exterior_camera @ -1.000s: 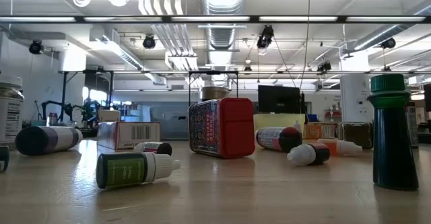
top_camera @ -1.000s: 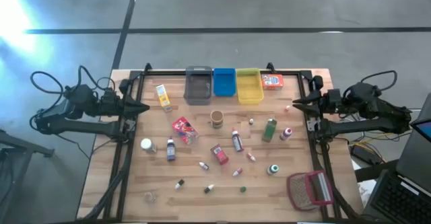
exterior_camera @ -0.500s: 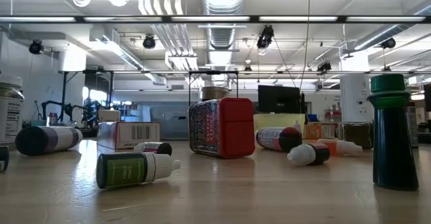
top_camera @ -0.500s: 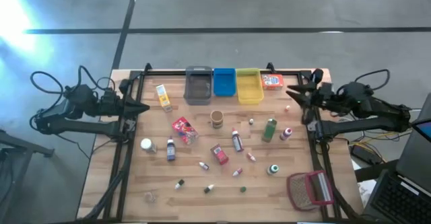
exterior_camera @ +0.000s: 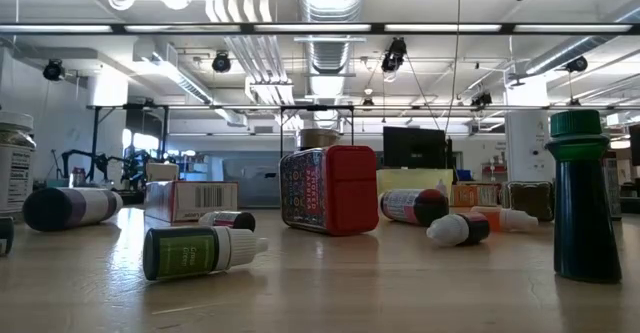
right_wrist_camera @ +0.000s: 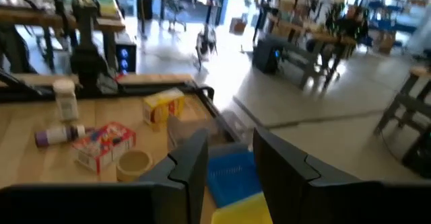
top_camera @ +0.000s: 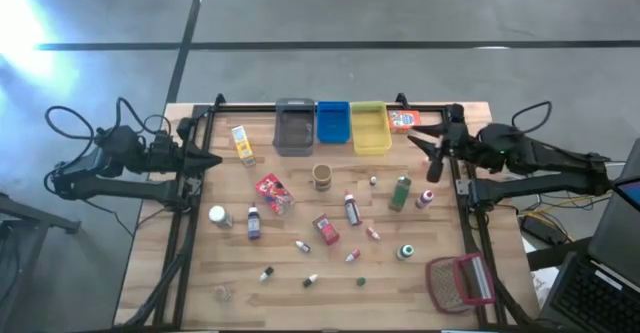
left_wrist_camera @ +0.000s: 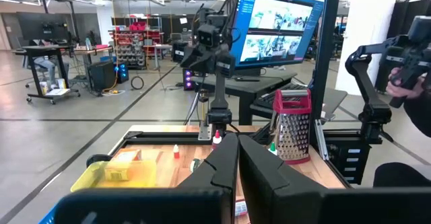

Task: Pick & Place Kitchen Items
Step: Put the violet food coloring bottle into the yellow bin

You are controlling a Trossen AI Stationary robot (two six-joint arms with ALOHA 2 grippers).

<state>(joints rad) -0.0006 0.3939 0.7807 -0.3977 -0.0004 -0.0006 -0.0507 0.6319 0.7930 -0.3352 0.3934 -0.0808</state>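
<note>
Right claw (top_camera: 428, 156) swung inward from the right edge since a second ago, now over the tabletop (top_camera: 290, 273) near the orange box (top_camera: 404, 121) at the back right corner, fingers parted with a visible gap and nothing between them; in the right wrist view the two dark fingers (right_wrist_camera: 190, 163) stand apart above the blue bin (right_wrist_camera: 229, 170). Left claw (top_camera: 207, 160) unmoved at the left edge, fingers pressed together, empty.

Kitchen items unchanged, scattered over the wood: green bottle (top_camera: 401, 192) on its side right of centre, red packet (top_camera: 272, 193) lying flat left of centre, yellow box (top_camera: 243, 144) near the back left, small brown jar (top_camera: 322, 176) in the middle, white-capped jar (top_camera: 217, 215) at the left, tiny dropper bottles strewn across the front half. Grey bin (top_camera: 293, 128), blue bin (top_camera: 333, 122) and yellow bin (top_camera: 369, 128) side by side at the back edge. Red-framed mesh grater (top_camera: 459, 281) at the front right corner.

Seen level across the boards: a green-labelled dropper bottle (exterior_camera: 200, 252) on its side in front, glossy red tin-like packet (exterior_camera: 328, 190) behind it, dark green bottle (exterior_camera: 585, 198) tall at the right. Pale planked wood surface, black metal frame around it
</note>
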